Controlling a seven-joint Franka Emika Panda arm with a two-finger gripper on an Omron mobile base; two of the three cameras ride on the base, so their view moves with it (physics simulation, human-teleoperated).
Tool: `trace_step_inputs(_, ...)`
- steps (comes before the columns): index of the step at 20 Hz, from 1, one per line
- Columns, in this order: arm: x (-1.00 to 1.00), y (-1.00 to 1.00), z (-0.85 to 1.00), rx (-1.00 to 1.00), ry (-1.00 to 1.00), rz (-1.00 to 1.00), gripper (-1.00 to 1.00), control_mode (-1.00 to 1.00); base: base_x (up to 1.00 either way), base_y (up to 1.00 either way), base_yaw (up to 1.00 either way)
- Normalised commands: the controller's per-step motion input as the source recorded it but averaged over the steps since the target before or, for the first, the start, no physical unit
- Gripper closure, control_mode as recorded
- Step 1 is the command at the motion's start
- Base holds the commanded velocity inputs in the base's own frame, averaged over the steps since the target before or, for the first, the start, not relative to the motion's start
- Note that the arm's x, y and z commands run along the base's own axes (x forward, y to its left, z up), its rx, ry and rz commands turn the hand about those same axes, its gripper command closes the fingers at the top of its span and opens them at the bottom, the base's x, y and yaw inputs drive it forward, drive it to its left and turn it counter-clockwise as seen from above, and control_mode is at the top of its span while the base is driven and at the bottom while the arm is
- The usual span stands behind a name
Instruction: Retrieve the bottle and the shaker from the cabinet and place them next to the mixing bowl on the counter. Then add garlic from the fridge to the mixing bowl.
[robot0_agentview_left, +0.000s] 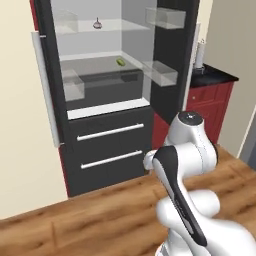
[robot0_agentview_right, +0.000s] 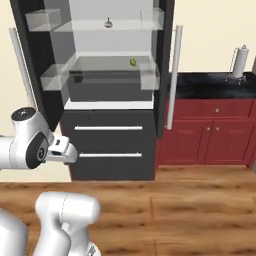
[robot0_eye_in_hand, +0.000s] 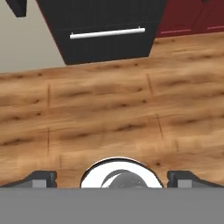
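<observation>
My claw (robot0_eye_in_hand: 112, 178) points down at the wooden floor (robot0_eye_in_hand: 109, 113), its two dark fingertips (robot0_eye_in_hand: 41, 178) set wide apart with nothing between them. Just beyond it stands the open fridge (robot0_agentview_right: 112, 90), my landmark, with two dark drawers (robot0_agentview_right: 110, 145) at its base. High inside the fridge, on the upper glass shelf, sits the garlic (robot0_agentview_right: 108, 23). One shelf below lies a small green item (robot0_agentview_right: 133, 62). Right of the fridge runs a black counter (robot0_agentview_right: 210, 85) over red cabinets, carrying a paper towel holder (robot0_agentview_right: 240, 62).
</observation>
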Motion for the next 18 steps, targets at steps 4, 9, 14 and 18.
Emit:
trace_step_inputs(4,0.00,0.00,0.00,0.00,0.00,0.00,-1.00,1.00,0.96,-0.24,0.17)
trace_step_inputs(9,0.00,0.00,0.00,0.00,0.00,0.00,-1.00,1.00,0.65,-0.47,0.13)
trace_step_inputs(14,0.00,0.00,0.00,0.00,0.00,0.00,-1.00,1.00,0.82,-0.15,0.09)
trace_step_inputs(18,0.00,0.00,0.00,0.00,0.00,0.00,-1.00,1.00,0.87,0.02,0.00)
